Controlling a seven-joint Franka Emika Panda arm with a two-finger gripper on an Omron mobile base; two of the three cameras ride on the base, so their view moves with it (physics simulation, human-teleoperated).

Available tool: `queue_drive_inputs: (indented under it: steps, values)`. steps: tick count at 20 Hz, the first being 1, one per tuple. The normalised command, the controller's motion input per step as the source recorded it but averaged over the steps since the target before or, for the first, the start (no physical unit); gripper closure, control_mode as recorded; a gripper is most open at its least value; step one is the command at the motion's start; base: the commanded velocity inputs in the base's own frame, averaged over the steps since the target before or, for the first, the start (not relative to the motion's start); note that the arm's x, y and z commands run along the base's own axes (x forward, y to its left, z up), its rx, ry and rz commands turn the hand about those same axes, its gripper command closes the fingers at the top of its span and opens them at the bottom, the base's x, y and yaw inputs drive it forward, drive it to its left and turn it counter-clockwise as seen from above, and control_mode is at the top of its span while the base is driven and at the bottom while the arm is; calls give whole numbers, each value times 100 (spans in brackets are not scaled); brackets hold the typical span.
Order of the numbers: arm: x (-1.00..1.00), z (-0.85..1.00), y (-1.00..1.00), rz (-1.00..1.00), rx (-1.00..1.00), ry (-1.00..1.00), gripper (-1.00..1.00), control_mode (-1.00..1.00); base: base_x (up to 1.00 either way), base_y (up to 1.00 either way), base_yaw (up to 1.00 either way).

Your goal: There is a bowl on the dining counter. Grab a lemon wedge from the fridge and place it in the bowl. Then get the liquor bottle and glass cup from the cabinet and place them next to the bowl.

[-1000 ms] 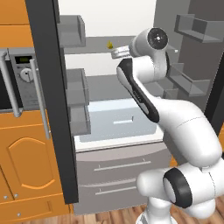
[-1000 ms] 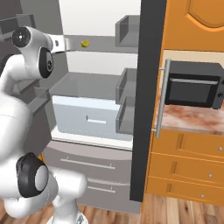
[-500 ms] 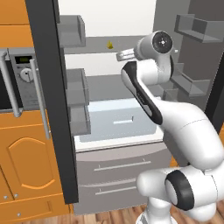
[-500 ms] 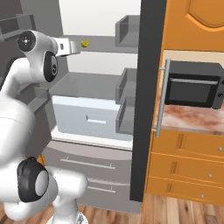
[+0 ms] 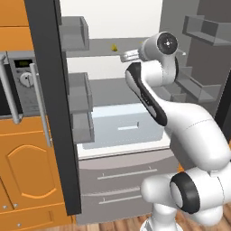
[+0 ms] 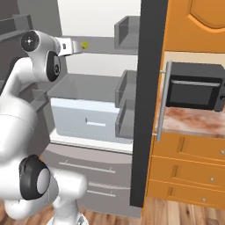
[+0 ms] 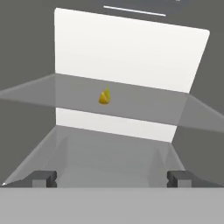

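Gripper spread wide, empty, facing lemon wedge on fridge shelf.

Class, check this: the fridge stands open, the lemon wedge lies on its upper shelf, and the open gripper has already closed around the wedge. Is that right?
Not quite. The gripper has not closed on the lemon wedge: the hand view shows its jaws wide apart and the wedge lying well ahead of them, untouched. The fridge is open and the wedge does lie on the upper shelf.

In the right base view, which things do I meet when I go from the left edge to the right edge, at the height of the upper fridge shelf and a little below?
gripper → lemon wedge → door bins → dark edge of the fridge door → door handle → microwave
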Motion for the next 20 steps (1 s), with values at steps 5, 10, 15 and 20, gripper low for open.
queue_drive_inputs:
  steps: [5,10,15,20]
  values:
    - [0,0,0,0,0,0,-100,100,80,9,0]
    - [0,0,0,0,0,0,-100,100,78,0,0]
    - [0,0,0,0,0,0,-100,100,51,0,0]
    - [0,0,24,0,0,12,-100,-100,1,0,0]
